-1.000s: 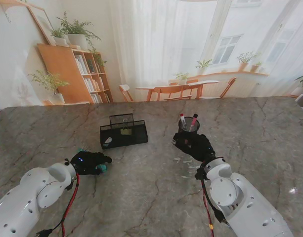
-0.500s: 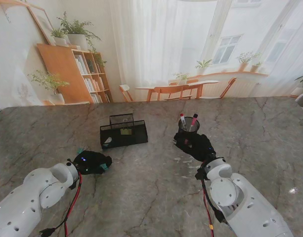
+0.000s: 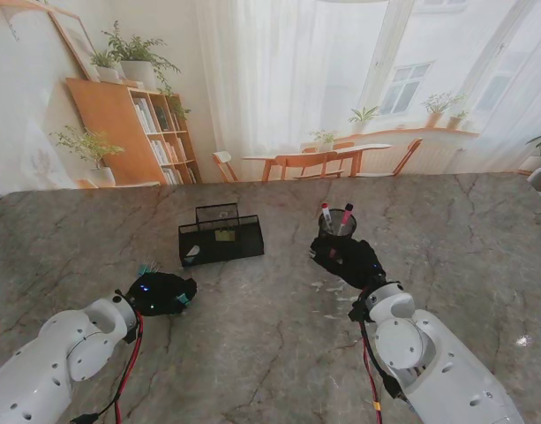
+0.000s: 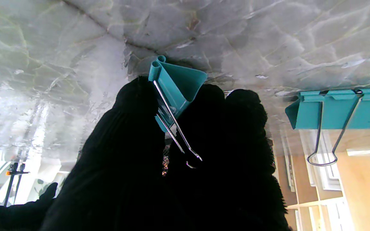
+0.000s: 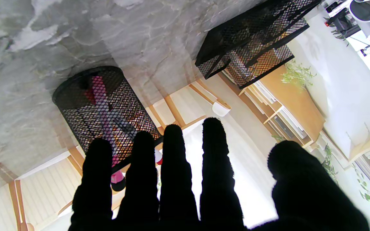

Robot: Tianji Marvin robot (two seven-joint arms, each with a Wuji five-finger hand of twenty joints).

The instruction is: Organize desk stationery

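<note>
Left wrist view: left hand [image 4: 178, 154] pinching teal binder clip [image 4: 177, 86] by body, clip touching table [image 4: 59, 48]. Second teal clip [image 4: 332, 109] just beside. Lift straight, carry toward mesh tray [image 3: 221, 234] at 1 o'clock. Right hand [image 3: 348, 261] released, fingers spread beside pen cup [image 3: 337, 223].

Stand view: high behind the shoulders, looking down and forward over the marble table [image 3: 270, 353]; both arms rising from the near corners, backdrop wall beyond

Left wrist view: inverted, very close, looking along the gloved left hand [image 4: 178, 166] at the table top; a teal binder clip [image 4: 177, 86] between the fingers, a second clip [image 4: 332, 109] just beside

Right wrist view: inverted, close, looking along the right hand [image 5: 185, 189] toward the mesh pen cup [image 5: 104, 109] and mesh organizer tray [image 5: 252, 41]

Shared: stand and right wrist both take in cup [image 3: 337, 223] and tray [image 3: 221, 240]; stand and left wrist share the left hand [image 3: 161, 292] with its clip
</note>
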